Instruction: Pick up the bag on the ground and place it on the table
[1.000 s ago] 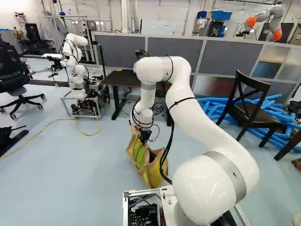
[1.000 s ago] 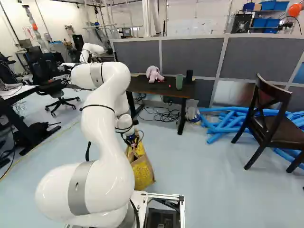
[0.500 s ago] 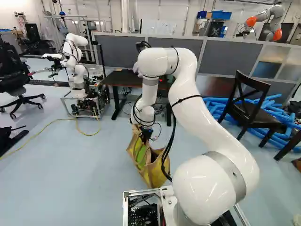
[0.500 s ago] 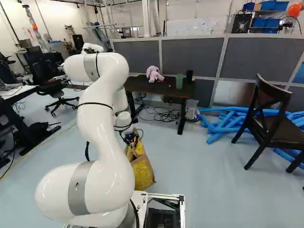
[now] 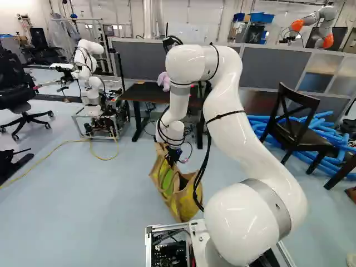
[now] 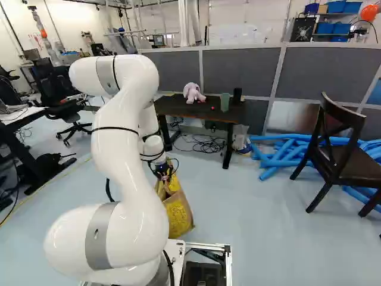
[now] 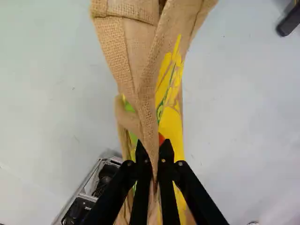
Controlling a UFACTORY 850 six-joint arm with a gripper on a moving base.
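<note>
The bench [image 6: 202, 111] is beyond the tool [image 5: 171, 160] and to its right. The white arm [image 5: 239, 136] bends down to the tool from above. Upright below the tool is the burlap bag [image 6: 178, 215], its upper fabric gripped between the 2 fingers [image 7: 141, 187]; floor contact is hard to tell. Past the tool, on the bench, sit a pink plush toy [image 6: 192, 92] and 1 green cup [image 6: 224, 103].

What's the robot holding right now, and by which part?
The burlap bag, by a folded strip at its top, pinched in the end effector.
</note>
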